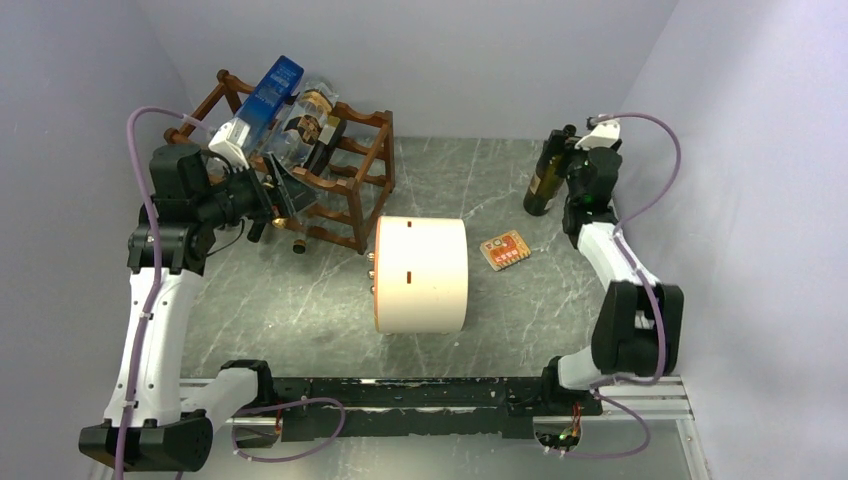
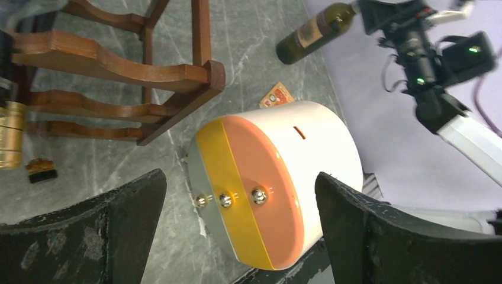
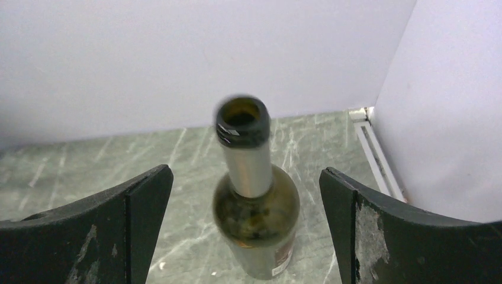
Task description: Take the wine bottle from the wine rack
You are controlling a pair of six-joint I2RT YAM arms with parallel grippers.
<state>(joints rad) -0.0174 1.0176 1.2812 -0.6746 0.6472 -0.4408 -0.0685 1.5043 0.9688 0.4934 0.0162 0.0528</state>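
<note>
One bottle (image 1: 545, 178), dark green, mouth open, no cork seen. It stands upright on the table (image 1: 300, 310) in the far right corner, well apart from the rack (image 1: 352, 183). So placed, it is off the rack and rests on its own base.

One right claw (image 3: 244, 174), spread wide, with a finger on either side of the bottle's neck and neither touching the glass; it holds nothing. Judged: the stance of a release, with room to lift away without tipping the bottle, and the task all but done.

One left claw (image 2: 240, 176), likewise spread wide and empty, near the rack's front at the far left. Whether it touches the wood cannot be told; it is possibly posted there to steady the rack.

One rack, reddish-brown with scalloped rails, far left, carrying several other bottles (image 1: 290, 120) laid slantwise in its cradles.

One cylinder (image 1: 425, 275), cream with an orange and yellow end, lying on its side mid-table, between the rack and the bottle.

One card (image 1: 505, 250), small and orange, flat on the table just right of the cylinder.
</note>
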